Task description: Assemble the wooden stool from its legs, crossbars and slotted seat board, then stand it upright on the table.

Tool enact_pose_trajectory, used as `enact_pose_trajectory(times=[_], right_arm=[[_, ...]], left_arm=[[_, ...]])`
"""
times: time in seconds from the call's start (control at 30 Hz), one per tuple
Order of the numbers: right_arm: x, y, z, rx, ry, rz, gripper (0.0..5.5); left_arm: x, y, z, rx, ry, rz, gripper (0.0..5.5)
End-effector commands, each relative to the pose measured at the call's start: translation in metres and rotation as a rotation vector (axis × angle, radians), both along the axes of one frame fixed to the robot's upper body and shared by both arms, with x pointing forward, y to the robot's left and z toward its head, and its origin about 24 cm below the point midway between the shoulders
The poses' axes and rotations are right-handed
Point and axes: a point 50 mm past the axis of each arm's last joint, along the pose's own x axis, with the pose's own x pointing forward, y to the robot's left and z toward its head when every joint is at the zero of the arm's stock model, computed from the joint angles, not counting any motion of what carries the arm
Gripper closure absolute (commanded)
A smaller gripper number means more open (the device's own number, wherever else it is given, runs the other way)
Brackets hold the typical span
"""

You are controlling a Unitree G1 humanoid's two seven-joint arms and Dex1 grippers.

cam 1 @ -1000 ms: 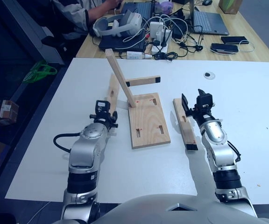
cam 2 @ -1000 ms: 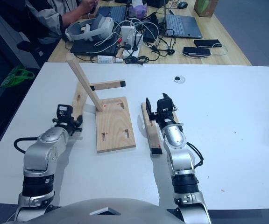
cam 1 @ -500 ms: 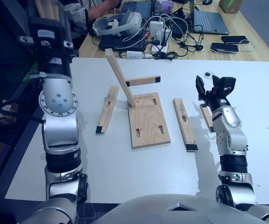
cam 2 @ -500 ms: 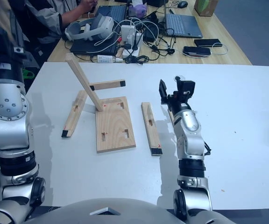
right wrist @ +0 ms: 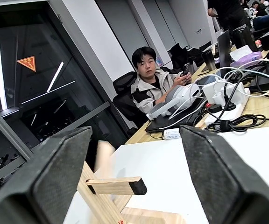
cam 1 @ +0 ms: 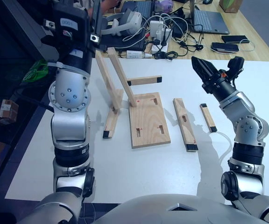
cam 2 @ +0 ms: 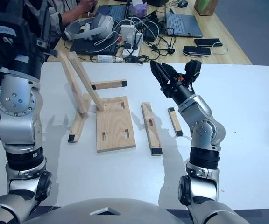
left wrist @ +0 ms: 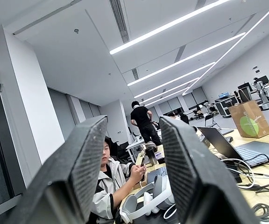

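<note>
Status: stool only partly built.

- Seat board point(cam 1: 148, 120) lay flat on table point(cam 1: 258, 98), slots up.
- First leg point(cam 1: 122, 77) stood tilted in the board's far-L corner. A crossbar point(cam 1: 144, 80) stuck out sideways from it toward R, free end unsupported.
- Second leg point(cam 1: 105, 79) stood tilted just L of board. Its foot was on or against a third leg point(cam 1: 110, 122), which lay flat along board's L edge. Couldn't tell whether the foot was seated in a slot or merely propped.
- Fourth leg point(cam 1: 185, 123) lay loose just R of board, w/ a short crossbar point(cam 1: 208, 117) loose beside it.

Grippers:
- Left gripper point(left wrist: 133, 140) was raised high over table's L side, fingers spread, nothing btwn them.
- Right gripper point(right wrist: 135, 140) was up above far-R part of table, fingers apart, empty.

Est. progress: under half. Three legs and the short crossbar were not yet joined to board, and nothing had been stood upright.

Risks (judgement):
1. Second leg looked the least stable, w/ nothing gripping it. Any nudge from the L arm coming down would prob. topple it onto first leg or off the table's L side.
2. First leg's tilt suggests a loose or shallow seat. The side load from the hanging crossbar could lever it out.
3. Board was unclamped. Pressing a leg into a slot w/ one gripper may slide or tip it, so the other should brace.
4. Wrong leg orientation would misalign the mortise for the crossbar.
</note>
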Motion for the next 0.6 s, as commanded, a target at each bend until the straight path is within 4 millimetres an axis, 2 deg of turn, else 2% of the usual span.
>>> enact_pose_trajectory(times=[0.03,0.17,0.2,0.27,0.33,0.4,0.43,0.5,0.6], right_arm=[[-0.004,0.002,-0.005,0.004,0.023,0.019,2.01],[-0.006,0.005,-0.011,-0.005,0.041,0.021,2.01],[-0.007,0.006,-0.013,-0.007,0.048,0.019,2.01],[-0.009,0.006,-0.017,-0.011,0.061,0.016,2.01],[-0.009,0.006,-0.019,-0.017,0.070,0.013,2.01],[-0.010,0.007,-0.021,-0.019,0.078,0.011,2.01],[-0.011,0.007,-0.022,-0.019,0.081,0.010,2.01],[-0.011,0.009,-0.024,-0.020,0.089,0.013,2.01],[-0.012,0.012,-0.026,-0.024,0.097,0.020,2.01]], left_arm=[[0.000,-0.003,0.005,0.007,-0.008,0.000,3.42],[0.002,0.005,0.000,0.022,0.004,0.041,3.42],[0.005,0.016,-0.004,0.029,0.027,0.095,3.42],[0.014,0.052,-0.018,0.039,0.105,0.261,3.42],[0.022,0.090,-0.043,0.035,0.264,0.432,3.42],[0.029,0.113,-0.091,0.046,0.558,0.471,3.42],[0.030,0.115,-0.111,0.049,0.669,0.444,3.42],[0.036,0.112,-0.136,0.029,0.804,0.386,3.42],[0.051,0.099,-0.159,0.017,0.945,0.297,3.42]])
